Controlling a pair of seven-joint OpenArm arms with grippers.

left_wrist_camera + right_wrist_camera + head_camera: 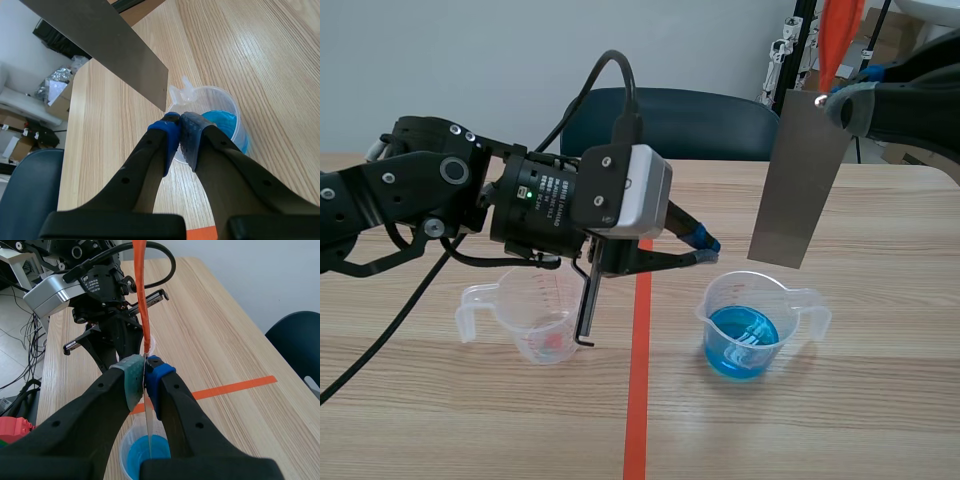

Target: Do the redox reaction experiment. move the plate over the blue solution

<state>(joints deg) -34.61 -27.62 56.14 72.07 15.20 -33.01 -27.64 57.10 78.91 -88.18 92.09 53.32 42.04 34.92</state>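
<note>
A grey metal plate [800,170] hangs upright with my right gripper [842,105] shut on its top edge. Its lower end is just above the far rim of a clear beaker of blue solution [745,335]. In the right wrist view the plate [148,427] shows edge-on between the pads [132,377], with the blue beaker [147,455] directly below. My left gripper [708,250] is shut on nothing, its tips beside that beaker's far-left rim. From the left wrist view, the closed tips [180,122] touch or nearly touch the beaker [220,120], and the plate [100,45] is above and beyond.
A second clear beaker [535,325] with a pink trace at the bottom stands under the left arm. An orange-red tape line [638,380] runs between the two beakers. A dark blue chair [670,120] stands behind the table. A red object [15,429] lies off the table.
</note>
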